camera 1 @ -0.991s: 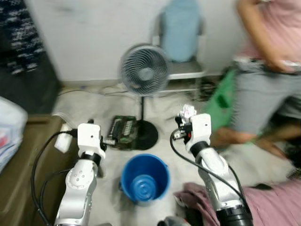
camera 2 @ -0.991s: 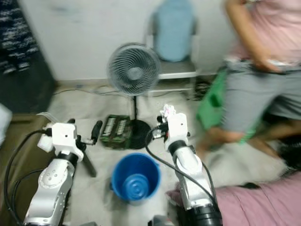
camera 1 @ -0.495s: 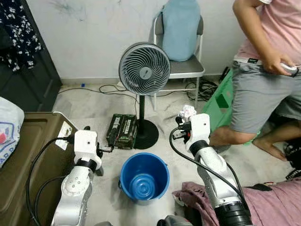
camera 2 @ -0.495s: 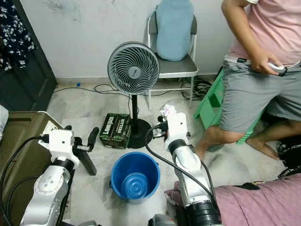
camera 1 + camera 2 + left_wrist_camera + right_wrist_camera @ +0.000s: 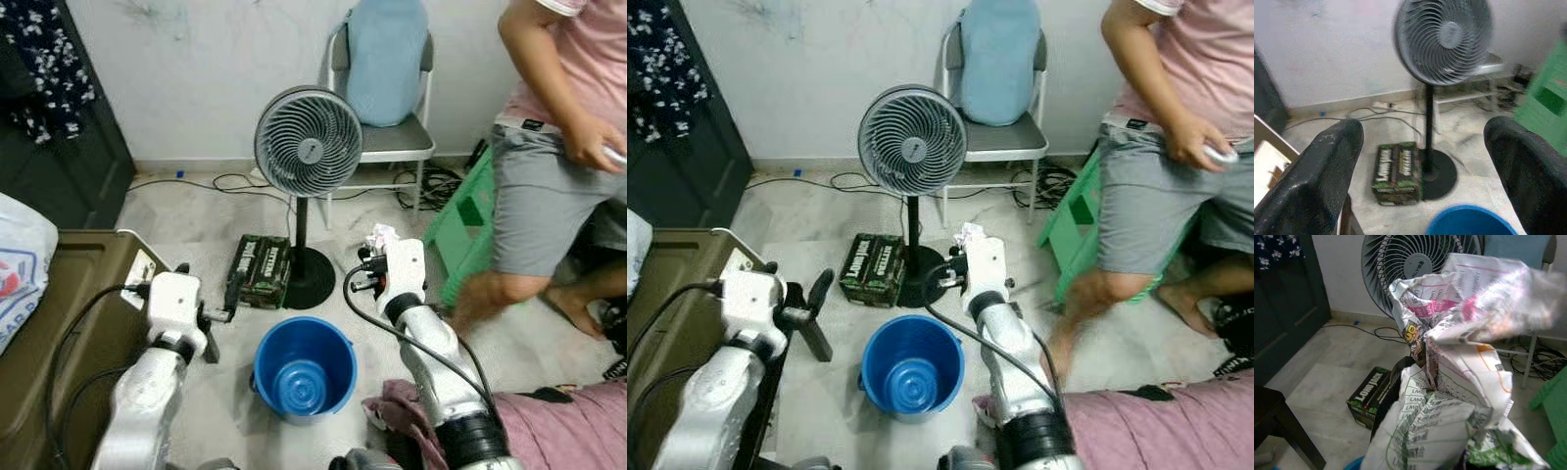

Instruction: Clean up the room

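In the left eye view, the right gripper (image 5: 375, 257) sits at frame centre, pinching a crumpled paper (image 5: 379, 236) above and right of the blue bucket (image 5: 305, 369) at lower centre. The left gripper (image 5: 208, 315) is at lower left.

In the right eye view, a standing fan (image 5: 912, 152) rises behind the bucket, and a person (image 5: 1176, 127) stands at upper right.

In the left wrist view, the left gripper's fingers (image 5: 1327, 169) are spread wide, framing a green box (image 5: 1398, 173).

In the right wrist view, the printed paper occupies the centre and right.

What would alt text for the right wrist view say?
The right claw grips a crumpled printed paper wad close to the camera. Behind it stand a pedestal fan and a green Long Jack box on the pale floor.
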You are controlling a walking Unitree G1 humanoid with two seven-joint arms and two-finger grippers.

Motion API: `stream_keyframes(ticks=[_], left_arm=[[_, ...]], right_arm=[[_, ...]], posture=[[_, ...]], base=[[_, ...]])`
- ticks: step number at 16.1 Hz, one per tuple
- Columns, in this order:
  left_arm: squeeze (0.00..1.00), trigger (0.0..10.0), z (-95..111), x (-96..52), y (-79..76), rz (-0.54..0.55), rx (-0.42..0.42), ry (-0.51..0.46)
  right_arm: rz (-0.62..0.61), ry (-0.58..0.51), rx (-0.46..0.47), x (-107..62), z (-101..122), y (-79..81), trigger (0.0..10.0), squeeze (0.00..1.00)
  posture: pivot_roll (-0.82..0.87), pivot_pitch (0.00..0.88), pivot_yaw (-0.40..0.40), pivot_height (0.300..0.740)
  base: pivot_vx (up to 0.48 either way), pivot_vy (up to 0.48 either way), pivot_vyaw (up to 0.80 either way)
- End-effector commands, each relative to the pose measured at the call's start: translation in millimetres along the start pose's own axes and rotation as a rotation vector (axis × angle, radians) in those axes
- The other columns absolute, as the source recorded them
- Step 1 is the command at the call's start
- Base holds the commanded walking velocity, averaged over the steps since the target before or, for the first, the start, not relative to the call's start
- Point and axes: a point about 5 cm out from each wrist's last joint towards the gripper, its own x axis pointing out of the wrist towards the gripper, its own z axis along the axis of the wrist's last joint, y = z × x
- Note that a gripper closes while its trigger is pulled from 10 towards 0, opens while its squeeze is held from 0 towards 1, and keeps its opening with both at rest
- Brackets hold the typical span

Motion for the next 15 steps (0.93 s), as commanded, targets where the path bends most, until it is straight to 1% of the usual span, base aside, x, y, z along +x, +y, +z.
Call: stream_keyframes(ticks=[1, 2, 3, 4, 5, 6, 7, 8, 9, 11, 13, 15], left_arm=[[0.00, 10.0, -1.0, -6.5, 4.2, -0.020, -0.010, 0.008], [0.00, 10.0, -1.9, -11.7, 5.2, -0.046, 0.008, 0.018], [0.00, 10.0, 1.1, -21.2, 4.2, -0.118, 0.048, 0.026], [0.00, 10.0, 4.6, -28.0, 3.7, -0.195, 0.093, 0.037], [0.00, 10.0, 5.2, -40.2, 10.1, -0.208, 0.112, 0.065], [0.00, 10.0, 6.4, -46.1, 13.7, -0.198, 0.118, 0.076], [0.00, 10.0, 10.8, -56.6, 18.3, -0.196, 0.129, 0.083], [0.00, 10.0, 11.6, -58.8, 19.1, -0.198, 0.131, 0.084], [0.00, 10.0, 18.2, -64.8, 17.9, -0.243, 0.159, 0.086], [0.00, 10.0, 27.8, -69.6, 17.0, -0.292, 0.189, 0.092], [0.00, 10.0, 37.7, -75.8, 20.8, -0.304, 0.209, 0.099], [0.00, 10.0, 42.4, -83.5, 23.3, -0.318, 0.230, 0.122]], right_arm=[[-0.005, 0.000, -0.001, 0.7, -0.2, 3.0, 10.0, 0.00], [-0.005, 0.011, 0.000, 0.3, -3.4, 5.7, 10.0, 0.00], [-0.012, 0.049, 0.002, -0.3, -11.4, 11.3, 10.0, 0.00], [-0.016, 0.115, 0.006, 4.6, -21.4, 15.2, 10.0, 0.00], [-0.004, 0.155, -0.017, 7.5, -27.8, 21.1, 10.0, 0.00], [0.004, 0.169, -0.040, 9.2, -30.5, 22.7, 10.0, 0.00], [0.021, 0.193, -0.064, 12.0, -34.9, 25.6, 10.0, 0.00], [0.025, 0.197, -0.063, 12.1, -35.5, 26.8, 10.0, 0.00], [0.050, 0.208, -0.078, 16.2, -37.2, 32.5, 10.0, 0.00], [0.072, 0.225, -0.113, 22.4, -40.0, 39.4, 10.0, 0.00], [0.086, 0.235, -0.123, 30.0, -39.0, 47.5, 10.0, 0.00], [0.053, 0.239, -0.100, 34.7, -36.6, 47.7, 10.0, 0.00]], posture=[[0.02, 0.000, 0.003, 0.740], [0.04, 0.007, 0.008, 0.740], [0.08, 0.045, 0.016, 0.740], [0.11, 0.065, 0.026, 0.740], [0.15, 0.094, 0.044, 0.740], [0.17, 0.108, 0.051, 0.740], [0.18, 0.126, 0.063, 0.740], [0.18, 0.126, 0.063, 0.740], [0.20, 0.154, 0.079, 0.740], [0.22, 0.174, 0.093, 0.740], [0.26, 0.201, 0.123, 0.740], [0.28, 0.209, 0.144, 0.740]], base=[[0.000, 0.000, 0.00], [0.000, 0.000, 0.00], [0.000, 0.000, 0.00], [0.000, 0.000, 0.00], [0.000, 0.000, 0.00], [0.000, 0.000, 0.00], [0.000, 0.000, 0.00], [0.000, 0.000, 0.00], [0.000, 0.000, 0.00], [0.000, 0.000, 0.00], [0.000, 0.000, 0.00], [0.000, 0.000, 0.00]])
